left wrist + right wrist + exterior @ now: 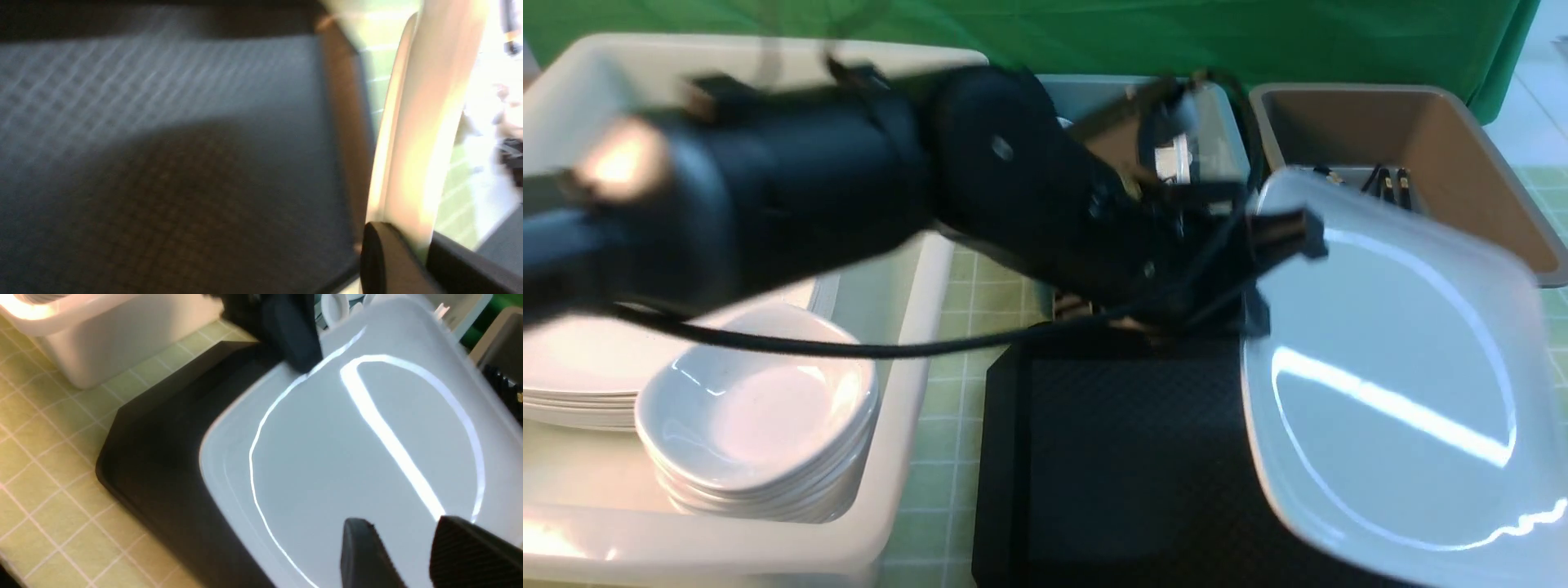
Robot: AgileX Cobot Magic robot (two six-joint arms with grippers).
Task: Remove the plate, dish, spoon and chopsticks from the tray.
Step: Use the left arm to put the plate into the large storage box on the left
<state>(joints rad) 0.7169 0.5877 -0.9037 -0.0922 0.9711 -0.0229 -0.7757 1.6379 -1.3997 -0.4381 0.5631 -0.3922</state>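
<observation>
The large white plate point(1388, 367) is tilted and lifted over the right part of the black tray point(1111, 457). My left gripper point(1278, 237) is shut on the plate's far left rim. In the left wrist view the rim point(412, 143) runs edge-on between the closed fingers of the left gripper point(421, 245), above the tray floor point(163, 143). My right gripper point(404, 543) is open just over the plate's face point(347, 449); it does not show in the front view. Black chopsticks point(1388, 184) lie in the brown tub. A white spoon-like piece point(1172, 159) lies in the teal tub.
A big white tub point(907, 343) at the left holds a stack of small white bowls point(756, 408) and a stack of plates point(572, 367). A teal tub point(1217, 122) and a brown tub point(1462, 139) stand at the back. The table has a green checked cloth point(36, 465).
</observation>
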